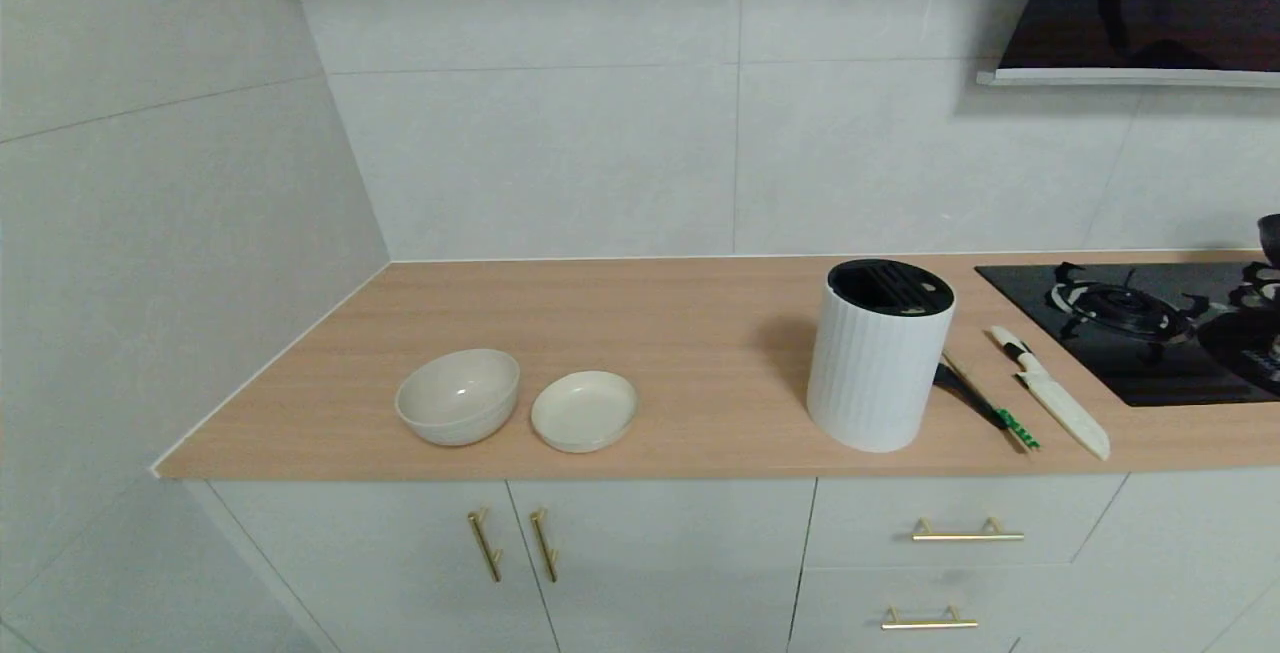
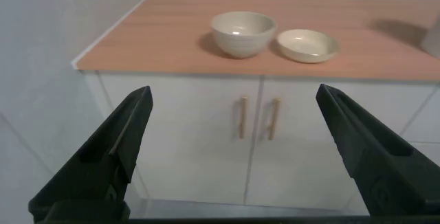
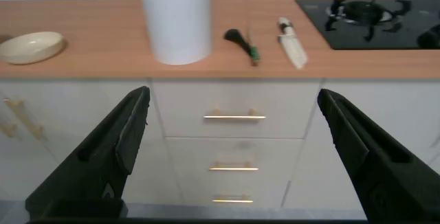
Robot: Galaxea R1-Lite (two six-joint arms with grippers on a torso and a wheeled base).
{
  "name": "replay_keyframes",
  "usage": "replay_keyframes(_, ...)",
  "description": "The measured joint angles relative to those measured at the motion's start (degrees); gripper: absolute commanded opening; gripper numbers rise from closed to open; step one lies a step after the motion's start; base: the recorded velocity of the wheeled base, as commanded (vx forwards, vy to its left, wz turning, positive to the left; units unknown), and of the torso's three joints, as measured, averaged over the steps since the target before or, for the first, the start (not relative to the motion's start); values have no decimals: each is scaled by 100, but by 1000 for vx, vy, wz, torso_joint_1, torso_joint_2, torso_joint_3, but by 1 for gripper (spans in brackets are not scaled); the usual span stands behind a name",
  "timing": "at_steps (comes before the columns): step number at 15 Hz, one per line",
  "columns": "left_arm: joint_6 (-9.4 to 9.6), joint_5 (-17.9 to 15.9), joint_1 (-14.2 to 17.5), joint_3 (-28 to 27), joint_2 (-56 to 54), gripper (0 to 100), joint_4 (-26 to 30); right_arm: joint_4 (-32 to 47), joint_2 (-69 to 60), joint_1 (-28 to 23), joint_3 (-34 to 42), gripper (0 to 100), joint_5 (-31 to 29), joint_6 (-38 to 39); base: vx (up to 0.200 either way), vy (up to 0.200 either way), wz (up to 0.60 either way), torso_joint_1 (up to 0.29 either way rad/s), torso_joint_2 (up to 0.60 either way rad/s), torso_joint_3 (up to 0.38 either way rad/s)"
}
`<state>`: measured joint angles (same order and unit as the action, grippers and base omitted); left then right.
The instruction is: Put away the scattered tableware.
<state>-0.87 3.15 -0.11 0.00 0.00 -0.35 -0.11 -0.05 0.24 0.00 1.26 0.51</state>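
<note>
**Wood-grain counter with loose tableware, both grippers spread**

Wood-grain laminate countertop (image 1: 700, 323) above white cabinet fronts, bearing the lots below.

1. Cream deep round glazed bowl (image 1: 458, 395): upright, near the counter's front edge.
2. Cream shallow round glazed dish (image 1: 584, 410): upright, at 3 o'clock of the bowl and just beside it. Whether the rims touch cannot be told.
3. White ribbed cylindrical holder with black slotted top (image 1: 880, 363): upright, at 3 o'clock of the dish and well apart from it.
4. Slim black utensil with green end (image 1: 985, 403): flat on the counter at 3 o'clock of the holder. Its black head is just beside the holder's base and its green end points to 5 o'clock.
5. White-handled knife with cream blade (image 1: 1050, 391): flat, at 3 o'clock of the utensil and roughly parallel to it. Handle points to 11 o'clock, blade tip to 5 o'clock.
6. Black glass gas hob (image 1: 1130, 353): set into the counter at 2 o'clock of the knife.
7. Dark glass range hood (image 1: 1140, 3): on the wall at 12 o'clock of the hob.

Left gripper (image 2: 234, 159): black fingers spread wide and empty, below counter level, facing the brass-handled double cabinet doors (image 2: 206, 135). The bowl and dish lie on the counter beyond.

Right gripper (image 3: 234, 159): fingers spread wide and empty, facing the brass-handled white drawers (image 3: 234, 148). The holder, utensil and knife lie on the counter beyond.
</note>
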Motion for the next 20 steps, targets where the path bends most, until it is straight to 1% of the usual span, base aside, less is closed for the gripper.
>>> replay_keyframes(11, 2, 0, 1, 0, 0, 100, 4, 1, 0, 0, 0, 100, -4, 2, 0, 200, 0, 2, 4, 3)
replay_keyframes(18, 0, 0, 4, 0, 0, 100, 4, -2, 0, 0, 0, 100, -6, 0, 0, 0, 0, 0, 0, 0)
replay_keyframes(20, 0, -2, 6, -2, 0, 100, 2, 0, 0, -2, 0, 100, -4, 2, 0, 200, 0, 0, 5, 0)
